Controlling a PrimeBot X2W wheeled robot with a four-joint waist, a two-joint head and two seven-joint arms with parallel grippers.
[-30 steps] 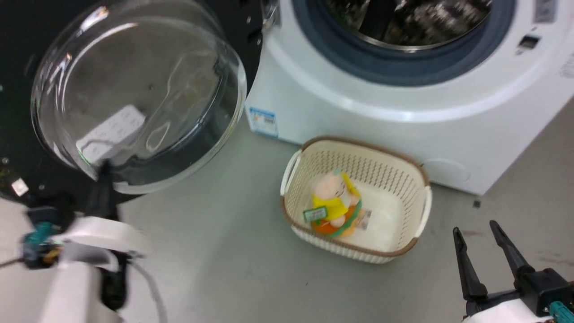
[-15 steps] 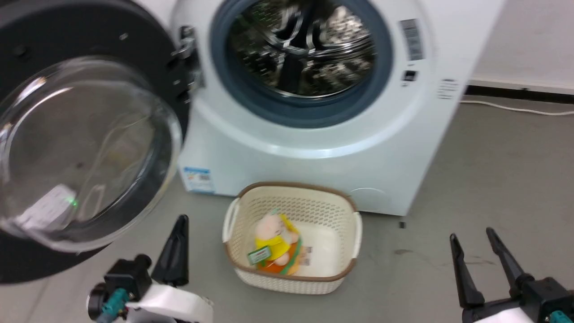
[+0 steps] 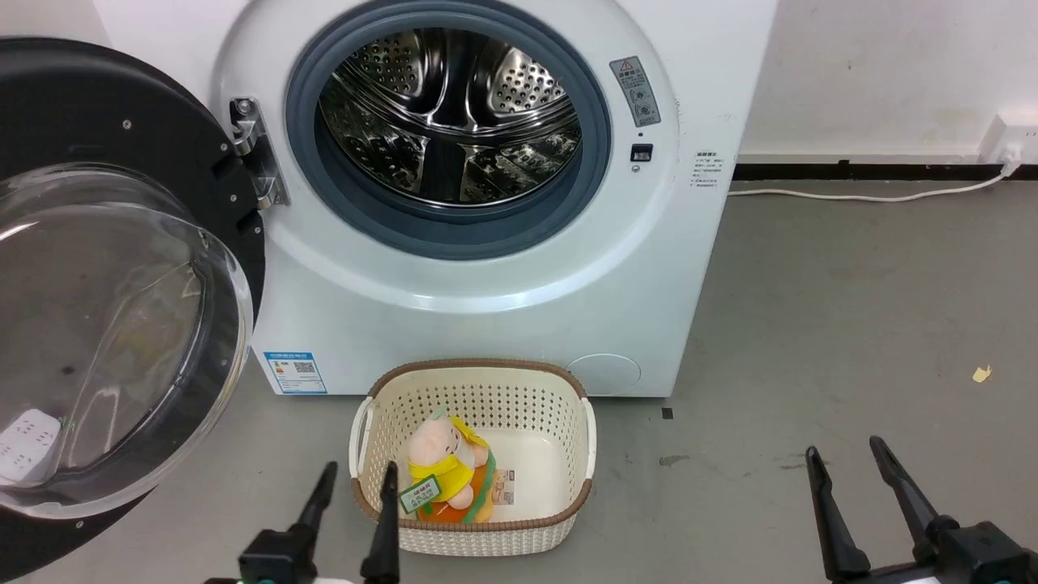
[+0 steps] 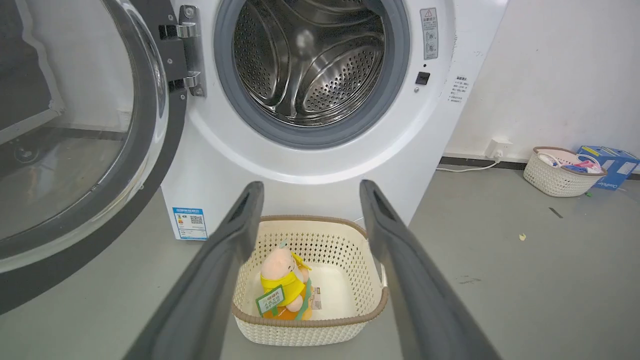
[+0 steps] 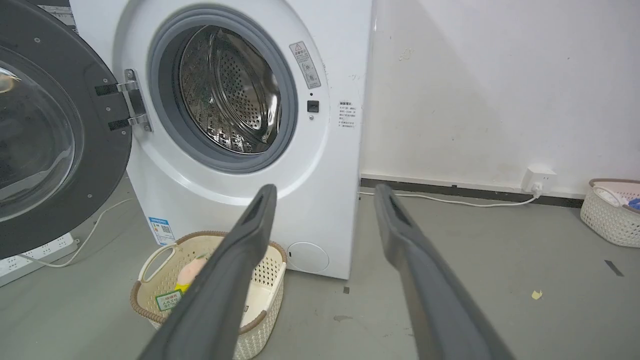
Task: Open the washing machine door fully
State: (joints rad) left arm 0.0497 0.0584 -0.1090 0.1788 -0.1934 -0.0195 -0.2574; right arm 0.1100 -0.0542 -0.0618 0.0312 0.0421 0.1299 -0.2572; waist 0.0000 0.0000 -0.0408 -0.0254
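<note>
The white washing machine [image 3: 486, 324] stands ahead with its grey-ringed opening and steel drum [image 3: 454, 122] exposed. Its round black-rimmed door [image 3: 105, 324] with the bulging glass bowl is swung wide to the left on the metal hinge [image 3: 255, 154]; the door [image 4: 75, 150] and the machine [image 5: 320, 165] show in both wrist views too. My left gripper [image 3: 357, 474] is open at the bottom, apart from the door, fingers before the basket. My right gripper [image 3: 843, 454] is open at the lower right over bare floor. Both hold nothing.
A cream perforated basket [image 3: 559, 389] with a plush toy [image 3: 446, 470] sits on the floor in front of the machine. A white cable [image 3: 859, 196] runs along the wall. A power strip [image 5: 35, 250] lies behind the door. Another basket [image 4: 555, 175] stands far right.
The head camera has tilted up and turned, so the whole scene shifted. My left gripper has drawn back from the door's lower rim to a rest pose low in the view.
</note>
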